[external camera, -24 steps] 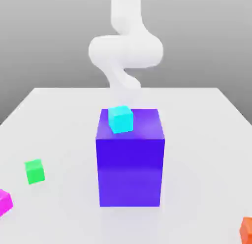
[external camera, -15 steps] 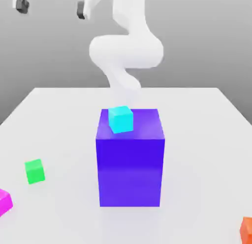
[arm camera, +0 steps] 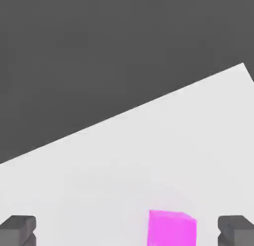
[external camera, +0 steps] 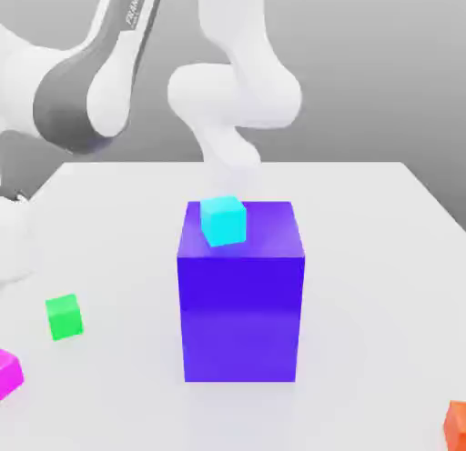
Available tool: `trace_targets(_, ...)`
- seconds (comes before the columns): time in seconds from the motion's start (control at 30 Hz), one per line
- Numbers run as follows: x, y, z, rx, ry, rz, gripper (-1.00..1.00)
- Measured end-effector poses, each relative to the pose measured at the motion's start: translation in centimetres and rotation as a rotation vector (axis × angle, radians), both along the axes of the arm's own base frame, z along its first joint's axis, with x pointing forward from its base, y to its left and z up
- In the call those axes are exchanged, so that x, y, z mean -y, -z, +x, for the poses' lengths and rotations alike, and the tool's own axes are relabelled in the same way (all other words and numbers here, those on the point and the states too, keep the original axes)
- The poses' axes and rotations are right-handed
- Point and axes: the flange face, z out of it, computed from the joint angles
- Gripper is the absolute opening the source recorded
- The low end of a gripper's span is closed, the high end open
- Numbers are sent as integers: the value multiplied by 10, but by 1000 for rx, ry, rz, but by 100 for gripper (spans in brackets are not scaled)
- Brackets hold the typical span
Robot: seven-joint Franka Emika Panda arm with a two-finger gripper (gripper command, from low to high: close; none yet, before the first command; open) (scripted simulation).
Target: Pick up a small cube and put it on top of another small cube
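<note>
"How are the jaws standing?"

"The gripper [arm camera: 127, 231] is standing spread wide, gripping nothing. The smooth, bright magenta-pink small cube [arm camera: 172, 230] is lying on the plain white table [arm camera: 114, 175], and in the hand view it's appearing between the two fingertips, closer to one than to the other."

"So which way is the coming move leaning?"

"Sideways, I'm thinking: the hand is needing to centre over the cube before going down. No long side is guiding the grip, since it's a cube; its faces are looking slightly turned, so a small twist may be helping too."

"And what is the exterior view adding?"

"The layout. The white-and-grey arm [external camera: 68, 99] is reaching in at the exterior view's left, and the pink cube is sitting at that edge, partly cut off. The bright green small cube [external camera: 64, 317], the one due to go underneath, is resting near it, toward the big, glossy blue-violet block [external camera: 241, 317]. A small cyan cube [external camera: 223, 222] is sitting on that block, and a small orange-red cube [external camera: 457, 427] is lying well apart, at the exterior view's right."

"The hand view is giving us the finger gap, then, and the exterior view is giving us the stacking spot."
</note>
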Motion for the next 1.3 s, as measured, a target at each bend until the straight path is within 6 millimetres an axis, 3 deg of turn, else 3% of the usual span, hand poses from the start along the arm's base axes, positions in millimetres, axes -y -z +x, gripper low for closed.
trace_targets(0.13,27,72,-34,-64,56,75,0)
trace_targets(0.27,33,130,-41,-75,68,92,0)
trace_targets(0.3,33,142,-42,-76,68,92,-100)
trace_targets(0.53,32,144,-42,-76,69,93,-100)
trace_targets(0.7,31,87,-46,-79,59,91,-100)
trace_targets(0.87,15,57,-96,-104,-64,71,-100)
trace_targets(1.07,-15,35,-161,-97,-211,77,-100)
trace_targets(1.13,-22,44,-167,-92,-243,80,-100)
trace_targets(1.3,-25,92,-169,-90,-254,81,-100)
